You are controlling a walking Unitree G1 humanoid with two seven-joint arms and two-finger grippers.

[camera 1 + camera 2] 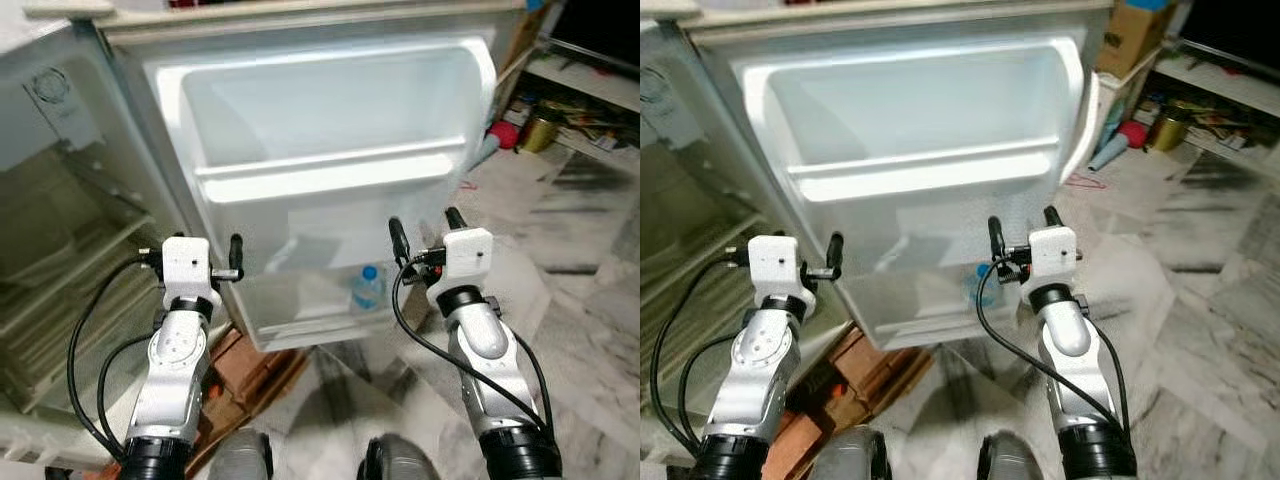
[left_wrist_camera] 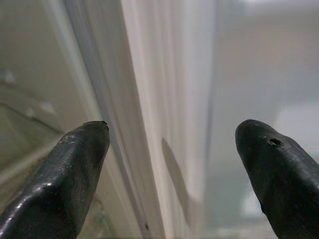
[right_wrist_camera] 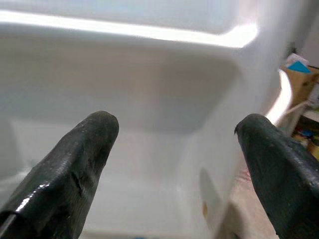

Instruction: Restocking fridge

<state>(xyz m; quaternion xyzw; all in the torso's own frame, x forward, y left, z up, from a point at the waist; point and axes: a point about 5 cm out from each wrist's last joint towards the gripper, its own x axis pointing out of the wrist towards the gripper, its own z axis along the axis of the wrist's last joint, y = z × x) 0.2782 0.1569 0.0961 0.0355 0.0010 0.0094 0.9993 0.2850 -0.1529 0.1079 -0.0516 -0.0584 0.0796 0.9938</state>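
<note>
1. I'm standing in front of the open fridge door [image 1: 320,170], so I reckon I'm in between items, nothing in hand to load.
2. One water bottle [image 1: 367,288] is already sitting in the lower door shelf [image 1: 300,310], just past my right claw [image 1: 427,232].
3. Both arms are raised in front of me, forearms angling up, wrists level. My left claw [image 1: 210,262] is hovering at the door's hinge-side edge.
4. Both claws are gaping wide and holding nothing.
5. Next I'm probably needing to go and fetch another item to stock.
</note>
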